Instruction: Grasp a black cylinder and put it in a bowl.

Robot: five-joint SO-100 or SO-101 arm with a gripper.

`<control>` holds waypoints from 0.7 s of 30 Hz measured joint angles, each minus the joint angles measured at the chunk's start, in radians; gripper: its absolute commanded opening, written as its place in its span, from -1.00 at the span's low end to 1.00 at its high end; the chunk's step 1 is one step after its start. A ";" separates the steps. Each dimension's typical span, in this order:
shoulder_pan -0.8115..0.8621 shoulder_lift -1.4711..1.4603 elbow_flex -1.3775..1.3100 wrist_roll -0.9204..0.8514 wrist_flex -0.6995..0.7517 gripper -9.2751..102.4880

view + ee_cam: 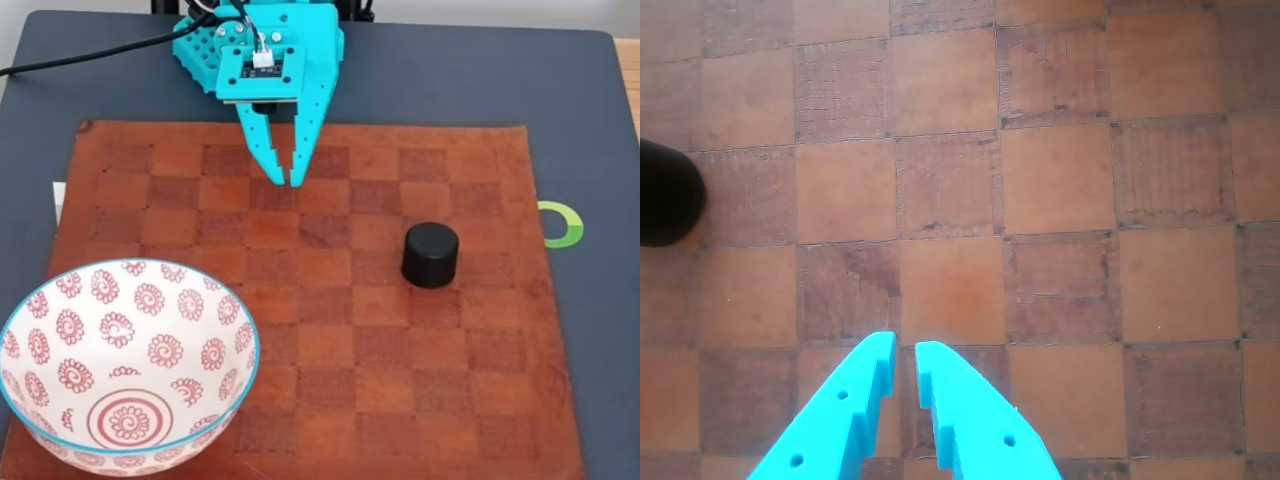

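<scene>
My jaws point(290, 181) hang nearly closed, holding nothing, above the checkered mat point(330, 420). The black cylinder point(431, 254) stands upright, axis vertical, flat top up, off to the right in the fixed view, well apart from the bowl point(60, 300). Risk: descending over it this narrow, I'd hit its top.

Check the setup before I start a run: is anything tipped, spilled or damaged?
Nothing stands out. The cylinder stands upright on the checkered mat, the bowl sits upright and empty at the mat's corner, and the pincer hangs over the mat, nearly closed, holding nothing.
</scene>
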 measured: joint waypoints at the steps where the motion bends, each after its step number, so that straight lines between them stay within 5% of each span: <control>1: 0.000 0.000 0.000 0.000 0.000 -0.83; 21: -0.008 0.000 -0.153 -0.017 0.084 -0.83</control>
